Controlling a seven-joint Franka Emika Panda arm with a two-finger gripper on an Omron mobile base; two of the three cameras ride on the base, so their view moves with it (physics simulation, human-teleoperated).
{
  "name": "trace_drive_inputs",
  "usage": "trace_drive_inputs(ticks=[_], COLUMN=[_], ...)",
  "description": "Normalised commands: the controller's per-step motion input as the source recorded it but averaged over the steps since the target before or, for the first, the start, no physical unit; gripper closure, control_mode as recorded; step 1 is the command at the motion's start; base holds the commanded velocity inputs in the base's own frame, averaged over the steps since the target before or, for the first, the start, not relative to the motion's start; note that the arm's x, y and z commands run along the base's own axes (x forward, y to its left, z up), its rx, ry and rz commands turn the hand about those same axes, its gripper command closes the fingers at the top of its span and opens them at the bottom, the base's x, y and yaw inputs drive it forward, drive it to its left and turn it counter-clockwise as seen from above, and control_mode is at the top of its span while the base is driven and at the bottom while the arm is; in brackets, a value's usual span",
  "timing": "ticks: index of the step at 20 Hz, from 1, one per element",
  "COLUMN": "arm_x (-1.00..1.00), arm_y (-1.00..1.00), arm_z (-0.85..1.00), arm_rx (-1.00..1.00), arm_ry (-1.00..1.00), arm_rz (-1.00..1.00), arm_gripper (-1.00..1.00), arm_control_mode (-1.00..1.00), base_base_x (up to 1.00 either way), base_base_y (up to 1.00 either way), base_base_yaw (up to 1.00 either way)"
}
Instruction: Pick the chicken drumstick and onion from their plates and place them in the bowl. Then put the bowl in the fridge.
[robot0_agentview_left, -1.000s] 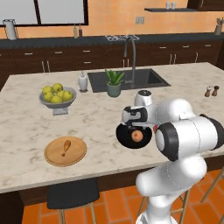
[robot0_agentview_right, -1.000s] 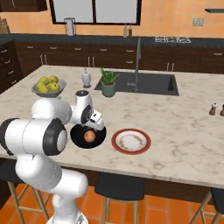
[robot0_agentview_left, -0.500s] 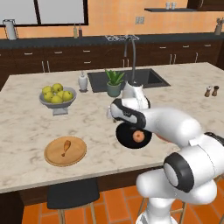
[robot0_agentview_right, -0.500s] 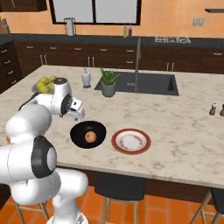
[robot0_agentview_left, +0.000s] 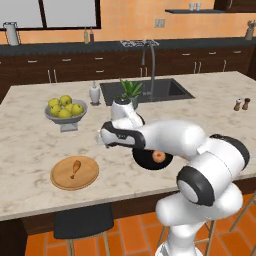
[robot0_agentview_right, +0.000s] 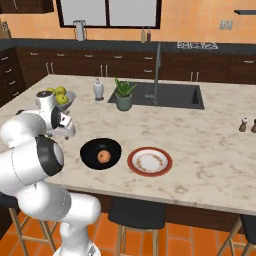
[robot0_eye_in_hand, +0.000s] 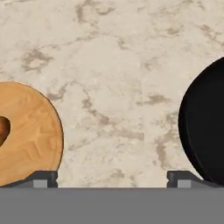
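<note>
While the arm blocks part of the bowl in your left base view, the right base view gives you all of it: glossy black, round, with the onion sitting inside as a small orange-brown ball near the centre. In the hand view the bowl is cut off at the right edge, so you get just a black arc.

The wooden plate is left of the bowl on the marble island, well apart from it. The hand view clips it at the left edge. The chicken drumstick lies on that disc: golden-brown, thick end toward the bowl side, thin bone pointing away. In the hand view you catch only a dark sliver of it, hard to make out.

The white plate with the red-brown rim is just right of the bowl, nothing on it.

The gripper hangs above bare marble between bowl and wooden plate. Fingers are spread wide, nothing between them. In the base views the fingers themselves are too small to read.

Fruit bowl with yellow-green apples stands behind the wooden plate, far from the black bowl.
</note>
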Motion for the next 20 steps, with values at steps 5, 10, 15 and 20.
trace_drive_inputs(ticks=[5, 10, 15, 20], arm_x=[0.19, 0.07, 0.0, 0.0], arm_y=[1.0, 0.83, 0.47, 0.36], arm_z=[-0.13, 0.0, -0.03, -0.17], arm_rx=[-0.23, -0.05, 0.0, 0.01], arm_ry=[0.25, 0.06, -0.01, -0.08], arm_rz=[-0.26, -0.2, 0.0, 0.0], arm_gripper=[-1.0, -1.0, -1.0, -1.0], arm_control_mode=[-1.0, -1.0, -1.0, -1.0], base_base_x=[0.0, 0.0, 0.0, 0.0], base_base_y=[0.0, 0.0, 0.0, 0.0], base_base_yaw=[0.0, 0.0, 0.0, 0.0])
